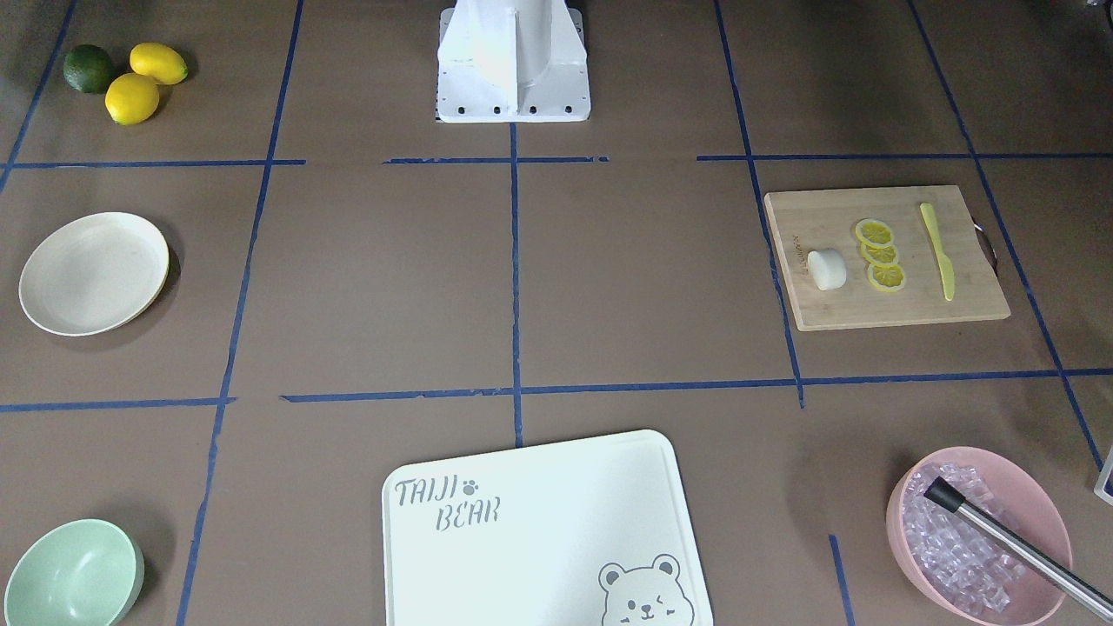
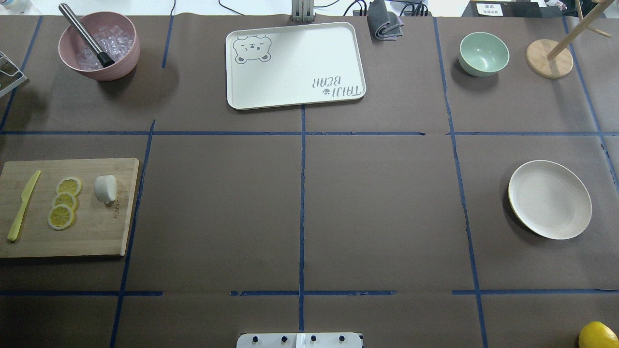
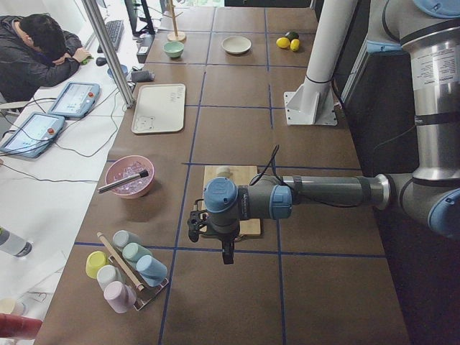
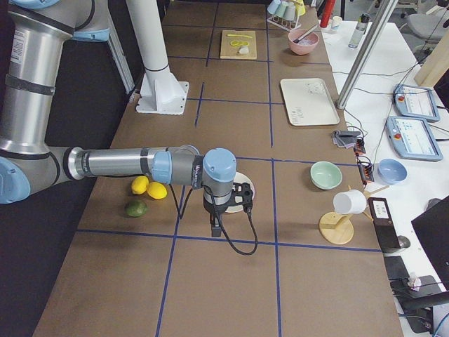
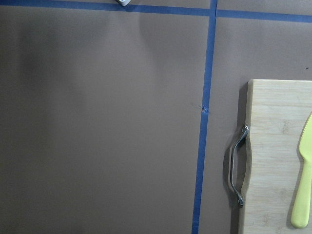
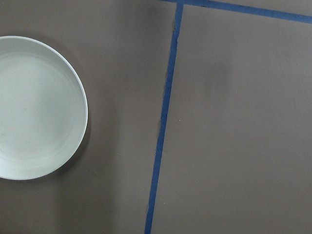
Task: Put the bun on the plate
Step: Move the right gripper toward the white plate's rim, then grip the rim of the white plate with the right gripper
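Observation:
The white bun [image 1: 826, 269] [image 2: 105, 188] lies on a wooden cutting board [image 2: 96, 232], beside three lemon slices [image 2: 64, 202] and a yellow knife [image 2: 22, 205]. The cream plate [image 2: 550, 199] [image 1: 94, 272] sits bare at the opposite end of the table, and fills the left side of the right wrist view [image 6: 34, 107]. My left gripper [image 3: 194, 223] hangs above the table just outside the board's end. My right gripper [image 4: 243, 197] hovers over bare table just outside the plate. Both show only in the side views, so I cannot tell whether they are open or shut.
A bear-printed white tray [image 2: 295, 65] lies at the far middle. A pink bowl of ice with a metal tool [image 2: 99, 46] and a mint-green bowl [image 2: 483, 53] stand at the far corners. Lemons and a lime [image 1: 126, 78] sit near the plate. A wooden stand [image 2: 550, 58] is far right.

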You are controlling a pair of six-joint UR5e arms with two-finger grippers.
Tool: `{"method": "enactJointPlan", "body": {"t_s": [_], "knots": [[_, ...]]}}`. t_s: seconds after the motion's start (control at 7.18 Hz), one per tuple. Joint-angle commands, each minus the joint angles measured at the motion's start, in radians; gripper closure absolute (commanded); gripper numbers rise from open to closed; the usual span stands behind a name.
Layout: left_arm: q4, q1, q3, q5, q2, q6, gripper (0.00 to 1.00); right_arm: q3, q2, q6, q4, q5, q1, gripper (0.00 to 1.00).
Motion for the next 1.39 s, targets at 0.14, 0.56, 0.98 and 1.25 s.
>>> {"method": "enactJointPlan", "body": {"t_s": [0.14, 0.56, 0.98, 1.25], "knots": [[0.005, 0.003, -0.008, -0.002, 0.002, 0.000, 0.00, -0.001, 0.042, 0.002, 0.000, 0.001, -0.042, 0.00], [0.006, 0.003, -0.008, -0.003, 0.005, 0.000, 0.00, -0.152, 0.061, 0.344, 0.403, 0.038, -0.261, 0.00], [0.005, 0.003, -0.008, -0.002, 0.006, 0.000, 0.00, -0.355, 0.063, 0.747, 0.894, -0.014, -0.421, 0.01], [0.005, 0.003, -0.008, -0.003, 0.008, 0.000, 0.00, -0.376, 0.064, 0.763, 0.898, -0.063, -0.475, 0.05]]}}
